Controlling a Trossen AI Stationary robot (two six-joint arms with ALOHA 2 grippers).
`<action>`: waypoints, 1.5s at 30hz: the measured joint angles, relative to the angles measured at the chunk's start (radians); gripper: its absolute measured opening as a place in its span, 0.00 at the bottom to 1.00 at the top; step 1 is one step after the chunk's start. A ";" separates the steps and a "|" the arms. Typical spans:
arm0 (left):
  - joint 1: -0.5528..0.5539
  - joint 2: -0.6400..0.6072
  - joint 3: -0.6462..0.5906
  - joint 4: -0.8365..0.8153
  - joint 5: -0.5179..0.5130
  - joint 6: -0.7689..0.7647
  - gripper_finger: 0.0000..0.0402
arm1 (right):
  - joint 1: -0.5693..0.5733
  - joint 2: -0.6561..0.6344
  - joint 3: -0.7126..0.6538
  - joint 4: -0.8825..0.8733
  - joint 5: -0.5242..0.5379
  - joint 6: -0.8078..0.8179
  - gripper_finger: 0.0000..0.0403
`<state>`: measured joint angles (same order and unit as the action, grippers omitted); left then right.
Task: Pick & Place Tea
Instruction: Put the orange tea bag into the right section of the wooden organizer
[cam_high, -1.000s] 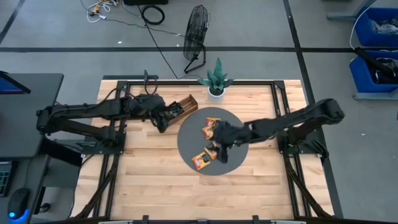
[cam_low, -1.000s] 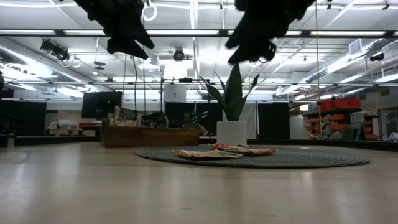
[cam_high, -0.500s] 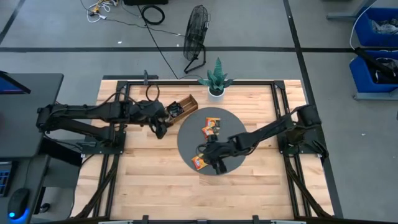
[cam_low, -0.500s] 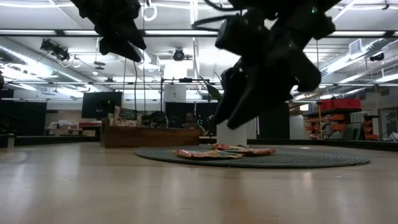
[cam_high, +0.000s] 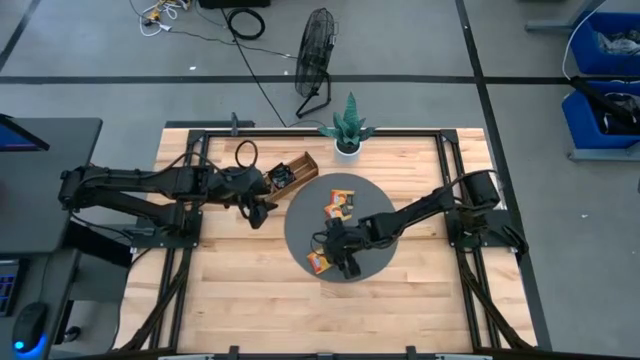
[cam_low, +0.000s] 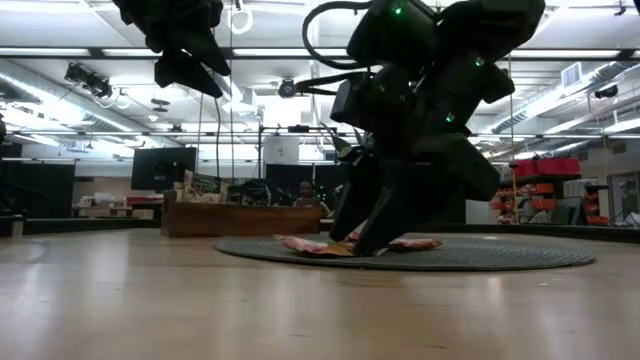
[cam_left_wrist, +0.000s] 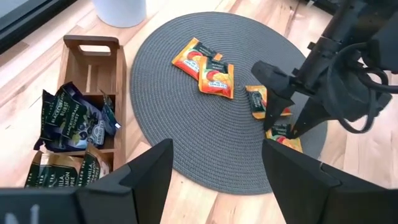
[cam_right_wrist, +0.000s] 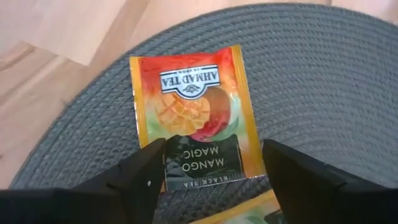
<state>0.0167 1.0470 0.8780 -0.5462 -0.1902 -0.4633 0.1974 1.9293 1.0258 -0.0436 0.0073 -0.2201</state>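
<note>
R gripper (cam_high: 322, 258) dropped onto mango sachet (cam_right_wrist: 194, 121) | jaws apart (L gripper (cam_high: 257, 213) too)

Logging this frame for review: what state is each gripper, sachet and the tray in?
Right gripper: open, low over mango sachet.
Mango sachet: flat on grey mat, ungripped.
Sachet pair: overlapping, on mat.
Wooden tray: holds dark sachets.
Left gripper: open, empty, beside tray.

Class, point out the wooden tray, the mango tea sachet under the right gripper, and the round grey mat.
wooden tray (cam_left_wrist: 93, 59): left wrist view, its empty end compartment.
mango tea sachet (cam_right_wrist: 189, 109): right wrist view, its printed face.
round grey mat (cam_left_wrist: 161, 112): left wrist view, bare weave.
</note>
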 joint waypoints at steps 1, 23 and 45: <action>0.000 0.000 0.000 -0.002 0.000 -0.001 0.62 | 0.000 0.003 0.000 0.003 -0.002 -0.006 0.67; 0.001 0.000 0.000 -0.005 0.000 -0.007 0.62 | -0.007 -0.025 -0.007 -0.027 -0.032 -0.028 0.07; 0.001 0.001 0.000 -0.001 0.000 -0.025 0.62 | -0.041 -0.015 -0.002 -0.065 -0.108 -0.025 0.62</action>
<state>0.0174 1.0477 0.8780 -0.5468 -0.1905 -0.4881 0.1562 1.9144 1.0237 -0.1090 -0.1004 -0.2451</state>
